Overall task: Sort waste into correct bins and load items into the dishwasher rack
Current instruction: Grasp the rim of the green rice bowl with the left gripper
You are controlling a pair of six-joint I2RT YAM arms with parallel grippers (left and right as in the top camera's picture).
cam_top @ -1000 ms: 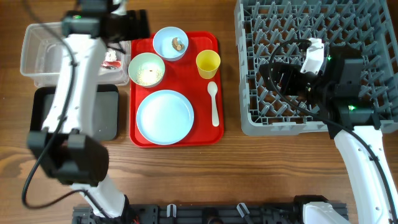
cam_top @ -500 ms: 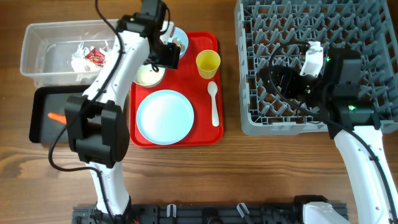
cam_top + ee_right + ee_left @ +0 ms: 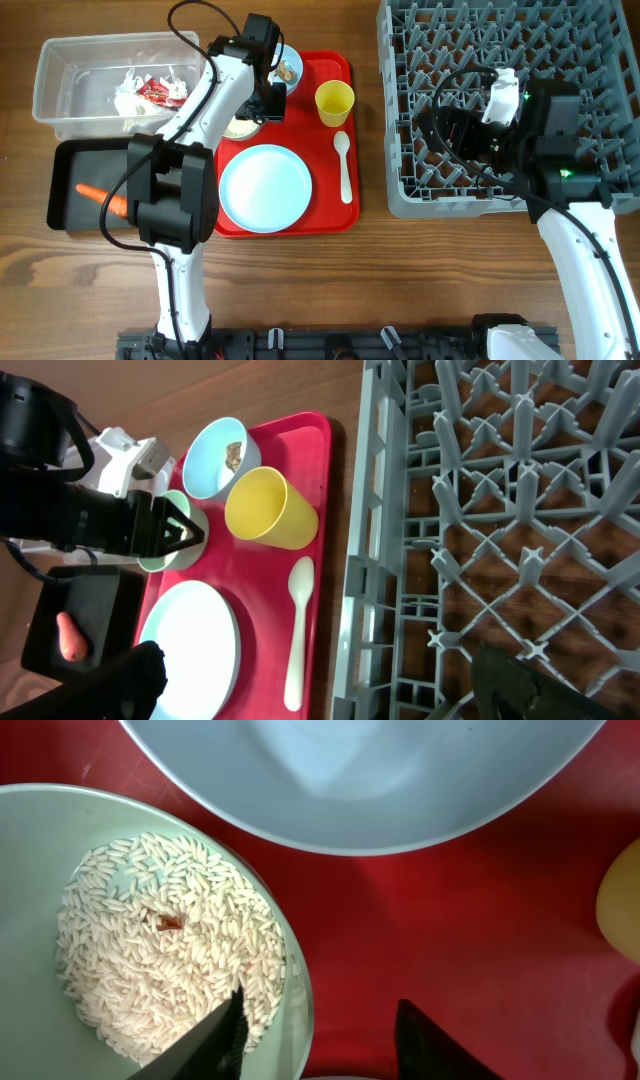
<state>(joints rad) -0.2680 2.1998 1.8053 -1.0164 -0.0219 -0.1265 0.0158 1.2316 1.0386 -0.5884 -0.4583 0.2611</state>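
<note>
The left gripper (image 3: 320,1000) is parted and empty, its fingers astride the rim of the pale green round bowl (image 3: 40,870) of white rice grains (image 3: 170,950) on the flat red serving tray (image 3: 430,920). The right gripper (image 3: 315,655) gapes wide, empty, above the grey plastic grid dishwasher rack (image 3: 500,510).

The tub (image 3: 70,85) lies behind the shallow tray (image 3: 80,165), which holds the carrot (image 3: 100,195); the serving tray (image 3: 325,150) sits right of both; the rack (image 3: 400,200) lies farthest right.
</note>
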